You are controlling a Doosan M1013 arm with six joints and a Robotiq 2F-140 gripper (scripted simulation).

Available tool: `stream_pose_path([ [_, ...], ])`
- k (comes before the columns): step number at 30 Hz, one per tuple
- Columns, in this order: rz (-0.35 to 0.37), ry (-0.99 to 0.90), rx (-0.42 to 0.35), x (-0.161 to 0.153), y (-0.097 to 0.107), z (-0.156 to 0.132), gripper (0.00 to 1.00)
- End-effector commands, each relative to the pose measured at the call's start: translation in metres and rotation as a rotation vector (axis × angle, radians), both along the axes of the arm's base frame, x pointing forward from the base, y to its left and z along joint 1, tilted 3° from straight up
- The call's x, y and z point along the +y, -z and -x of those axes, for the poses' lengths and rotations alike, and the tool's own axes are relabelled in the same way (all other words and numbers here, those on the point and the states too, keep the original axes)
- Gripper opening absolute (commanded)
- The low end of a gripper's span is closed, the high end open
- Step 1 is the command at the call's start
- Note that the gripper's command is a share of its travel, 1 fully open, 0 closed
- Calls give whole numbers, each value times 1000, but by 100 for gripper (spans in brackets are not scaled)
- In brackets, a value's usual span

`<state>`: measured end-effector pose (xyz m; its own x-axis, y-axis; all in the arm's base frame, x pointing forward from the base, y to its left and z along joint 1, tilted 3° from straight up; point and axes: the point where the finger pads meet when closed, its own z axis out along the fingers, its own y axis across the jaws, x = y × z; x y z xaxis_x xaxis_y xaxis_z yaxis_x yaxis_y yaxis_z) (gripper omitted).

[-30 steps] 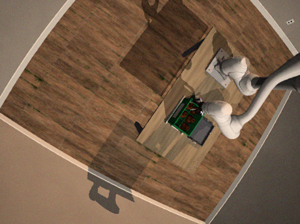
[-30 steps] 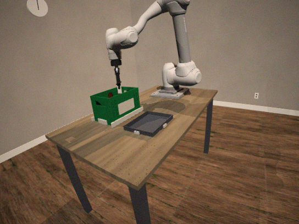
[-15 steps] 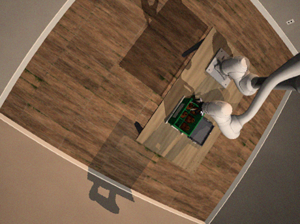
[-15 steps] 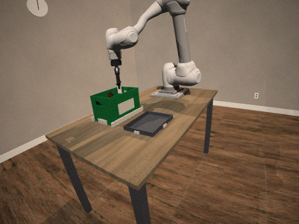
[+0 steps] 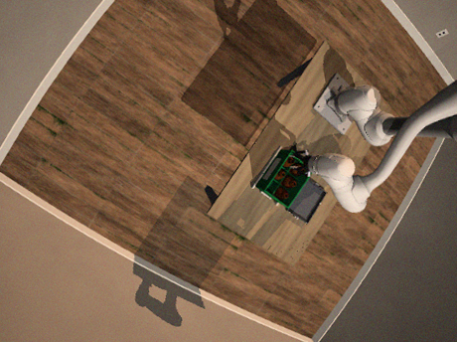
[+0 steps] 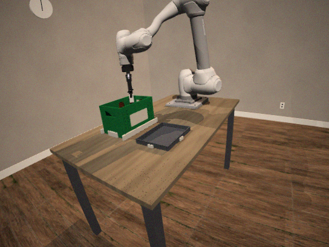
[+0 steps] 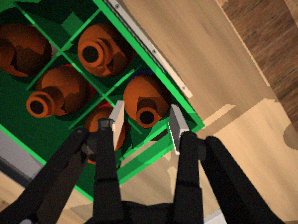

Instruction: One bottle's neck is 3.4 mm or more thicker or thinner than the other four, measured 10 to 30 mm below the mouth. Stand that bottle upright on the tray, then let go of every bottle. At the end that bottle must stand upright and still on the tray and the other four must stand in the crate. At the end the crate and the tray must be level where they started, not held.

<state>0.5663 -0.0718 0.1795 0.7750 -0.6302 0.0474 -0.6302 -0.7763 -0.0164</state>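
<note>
The green crate [image 5: 288, 206] [image 6: 113, 122] [image 7: 150, 61] sits flat on the wooden desk [image 5: 288, 254] [image 6: 136, 175] [image 7: 225, 75]. All five brown bottles are in it. One is the corner bottle [image 7: 142, 90]. The others are the side bottle [image 7: 112, 42], the leaning bottle [image 7: 65, 90], the far bottle [image 7: 25, 47] and the half-hidden bottle [image 7: 102, 117]. I can't tell which one has the odd neck.

The fingers [image 5: 305, 160] [image 6: 131, 99] are partly open and have hold of nothing. They point down at one end of the crate, with one on each side of the corner bottle's mouth. A little gap shows on both sides of that mouth. One finger is over the half-hidden bottle, and the other is near the crate's long edge. It's a tight spot, because green walls and thin dividers come close around the bottles.

Pale strips [image 6: 140, 128] [image 7: 155, 52] run along the bottom of the crate. The dark tray [image 5: 307, 201] [image 6: 163, 136] lies flat just beside the crate, with low edges and no bottle on it. Two little white blocks [image 6: 150, 146] are at its outer side. The tall crate wall stands between the bottles and the tray. Over the tray there's lots of open air, and the white arm [image 5: 377, 171] [image 6: 163, 19] bends high above the desk.
</note>
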Motion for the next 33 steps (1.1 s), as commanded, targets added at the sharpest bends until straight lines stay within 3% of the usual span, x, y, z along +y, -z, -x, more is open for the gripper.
stream_pose_path([
  [1, 0, 0, 0, 0, -5, 0, 38],
  [23, 0, 0, 0, 1, -67, 3, 38],
  [33, 0, 0, 0, 1, -79, 4, 38],
])
